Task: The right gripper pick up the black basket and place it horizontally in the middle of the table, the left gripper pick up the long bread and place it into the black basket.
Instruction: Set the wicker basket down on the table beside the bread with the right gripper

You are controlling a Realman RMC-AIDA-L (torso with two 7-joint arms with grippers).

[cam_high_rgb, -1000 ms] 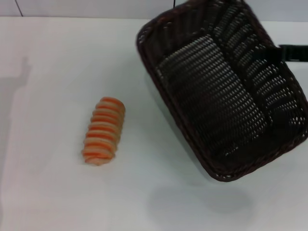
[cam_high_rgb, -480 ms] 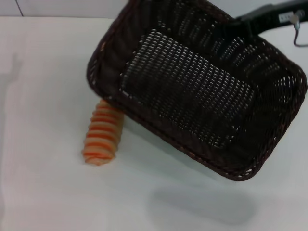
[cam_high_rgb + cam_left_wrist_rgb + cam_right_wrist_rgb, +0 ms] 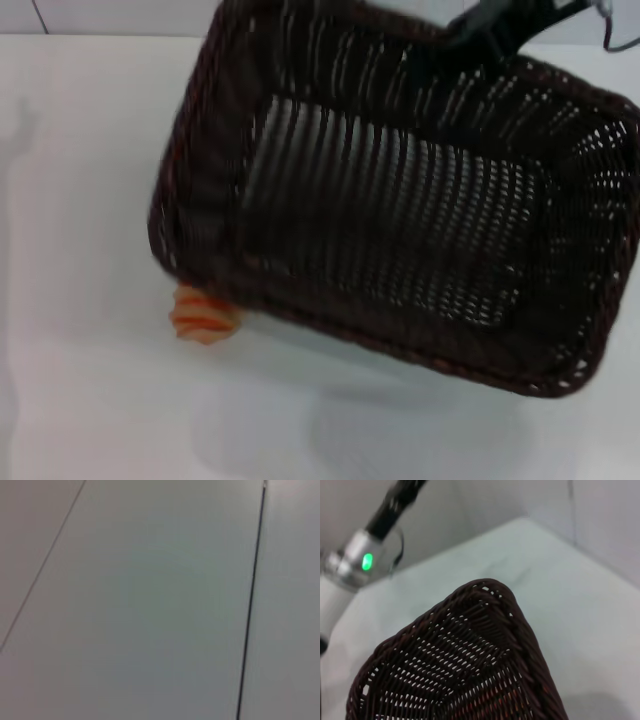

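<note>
right tool (image 3: 478,30) grips the black basket (image 3: 390,200) by its top rim; lower it level mid-frame, clear of the long bread (image 3: 200,315).

1. I see only one end of the long bread (image 3: 203,317) in head view; the rest is behind the black basket (image 3: 390,200)
2. Basket's far rim is cut off by the frame top; weave is smeared
3. Right gripper (image 3: 478,35): fingers merge with the dark rim, grip state unreadable
4. Right wrist view crops the basket to one corner
5. Left wrist view: only blank panels, can't see that gripper
</note>
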